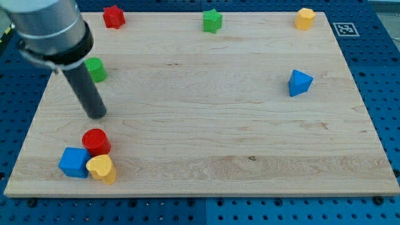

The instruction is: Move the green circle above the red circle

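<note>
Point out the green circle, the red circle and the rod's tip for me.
Green circle block (95, 69), camera view, on its top face.
Red circle block (96, 141), camera view, on its top face.
My tip (97, 115), camera view, at the rod's very end.

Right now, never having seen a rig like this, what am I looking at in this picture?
One camera, mounting not on record, looks at a wooden board. The grey cylinder is a robot arm ending in a dark rod; my tip pushes blocks and holds nothing. It sits between the green circle, above it to the view's left, and the red circle below. Touching the red circle are a blue block and a yellow block. Along the top edge lie a red star-like block, a green star and another yellow block. A blue block sits right.
</note>
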Controlling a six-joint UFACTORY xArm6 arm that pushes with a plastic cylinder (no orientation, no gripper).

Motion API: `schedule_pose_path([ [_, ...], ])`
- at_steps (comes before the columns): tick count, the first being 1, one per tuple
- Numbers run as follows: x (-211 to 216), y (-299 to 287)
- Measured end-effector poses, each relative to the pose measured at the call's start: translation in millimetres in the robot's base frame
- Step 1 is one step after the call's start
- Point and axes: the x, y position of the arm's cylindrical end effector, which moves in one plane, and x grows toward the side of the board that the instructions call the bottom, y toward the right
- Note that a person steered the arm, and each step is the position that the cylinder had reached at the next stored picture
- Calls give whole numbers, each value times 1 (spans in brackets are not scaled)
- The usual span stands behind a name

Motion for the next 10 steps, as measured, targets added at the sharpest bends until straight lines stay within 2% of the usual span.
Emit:
schedule_pose_path([
  [2,-72,73],
  [3,-153,55],
  [4,-188,-6],
  [5,-168,-42],
  [7,-96,-39],
  [8,-89,-32],
  [10,-103,-17],
])
